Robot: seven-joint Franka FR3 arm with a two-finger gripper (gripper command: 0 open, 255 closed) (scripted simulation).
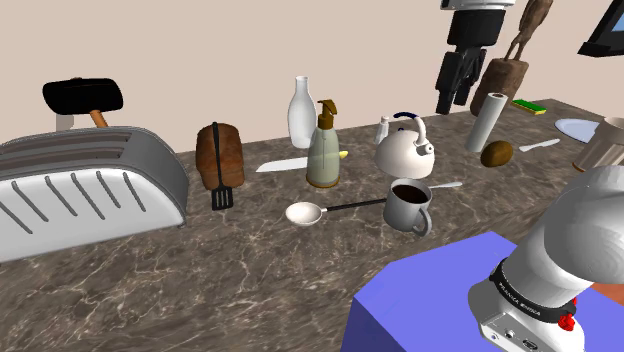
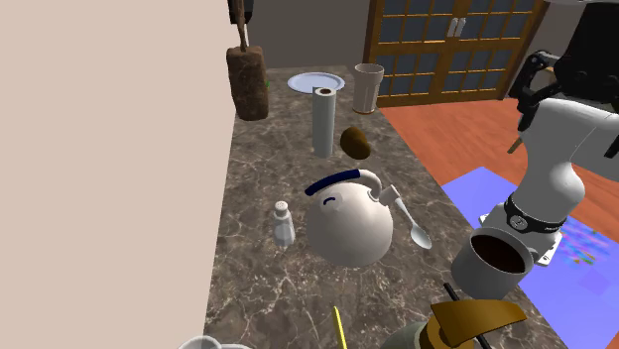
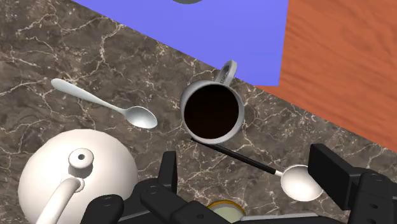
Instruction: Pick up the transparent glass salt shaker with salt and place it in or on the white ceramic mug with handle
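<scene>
salt shaker hemmed: wall behind, kettle just beside | mug mouth open from above

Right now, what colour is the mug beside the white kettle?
The mug is grey outside, nearly black inside; best seen in the shoulder view.

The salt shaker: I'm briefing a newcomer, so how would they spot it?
Find the marble counter along the beige wall, then the round white kettle on it. The shaker stands upright between kettle and wall. It is the small, pale, capped thing, much lower than the kettle.
</scene>
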